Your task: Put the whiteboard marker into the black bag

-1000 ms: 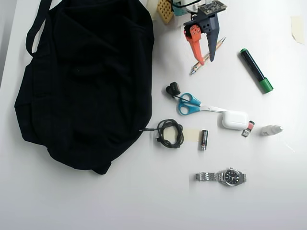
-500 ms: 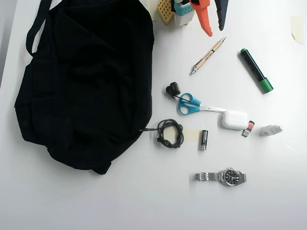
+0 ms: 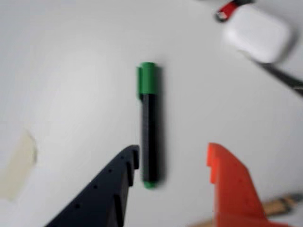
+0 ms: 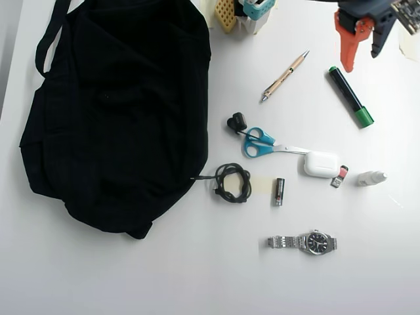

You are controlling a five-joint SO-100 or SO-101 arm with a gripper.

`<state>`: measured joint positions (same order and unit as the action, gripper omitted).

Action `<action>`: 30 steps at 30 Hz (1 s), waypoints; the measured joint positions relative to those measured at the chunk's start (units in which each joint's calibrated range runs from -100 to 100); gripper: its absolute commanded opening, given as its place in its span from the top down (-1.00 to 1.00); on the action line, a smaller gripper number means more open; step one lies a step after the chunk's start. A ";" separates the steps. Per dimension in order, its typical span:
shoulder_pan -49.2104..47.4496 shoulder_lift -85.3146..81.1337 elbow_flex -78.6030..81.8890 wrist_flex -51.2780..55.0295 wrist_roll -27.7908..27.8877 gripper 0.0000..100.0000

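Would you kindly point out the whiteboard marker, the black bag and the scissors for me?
whiteboard marker (image 4: 346, 88): overhead view, mid black barrel.
black bag (image 4: 118, 111): overhead view, centre of the fabric.
scissors (image 4: 251, 149): overhead view, blue handle loop.

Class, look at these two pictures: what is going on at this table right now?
A robot arm's gripper hangs open over the white table, lined up near the tail end of the whiteboard marker, which lies flat and untouched. The black bag sits far across the table in the overhead view. A pen, scissors and a watch lie between.
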<state>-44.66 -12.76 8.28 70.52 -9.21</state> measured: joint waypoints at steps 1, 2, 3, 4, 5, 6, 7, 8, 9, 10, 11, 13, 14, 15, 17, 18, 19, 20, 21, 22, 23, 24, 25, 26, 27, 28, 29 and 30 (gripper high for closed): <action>-0.37 2.09 -0.51 -1.53 -0.29 0.57; -0.51 3.84 -0.77 -3.24 -0.68 0.55; -0.66 5.50 -0.85 -5.03 -1.12 0.51; -1.03 7.26 -0.94 -6.73 -1.61 0.45; -1.47 9.01 -1.02 -8.44 -1.95 0.39; -1.91 10.84 -1.19 -10.23 -2.15 0.31; -2.28 12.68 -1.19 -11.50 -2.30 0.25; -2.57 14.43 -1.19 -12.70 -2.34 0.20; -2.79 16.01 -1.19 -13.80 -2.44 0.17; -3.01 17.51 -1.19 -14.66 -2.44 0.17; -3.23 18.68 -1.37 -15.08 -2.44 0.18; -3.67 20.18 -2.22 -15.25 -2.98 0.22; -4.04 20.43 -2.39 -15.25 -3.57 0.26; -4.40 20.68 -2.47 -15.25 -4.25 0.29; -5.65 20.77 -2.47 -15.25 -6.06 0.32; -6.39 20.85 -2.47 -15.25 -7.08 0.32; -7.19 21.18 -2.47 -15.25 -8.11 0.32; -8.07 21.68 -2.56 -15.25 -8.99 0.32; -8.88 22.35 -2.65 -15.25 -9.77 0.32; -9.54 23.10 -2.82 -15.25 -10.40 0.32; -10.13 24.02 -2.90 -15.25 -10.84 0.32; -10.57 25.02 -2.90 -15.25 -11.09 0.32; -10.72 25.85 -2.90 -15.25 -11.23 0.32; -10.72 26.52 -2.90 -15.25 -11.38 0.32; -10.50 27.19 -2.90 -15.25 -11.43 0.32; -10.42 27.61 -2.90 -15.25 -11.43 0.33; -10.35 27.86 -2.90 -15.25 -11.43 0.33; -10.28 27.94 -2.90 -15.25 -11.43 0.33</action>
<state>-54.94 15.18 5.38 55.26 -20.63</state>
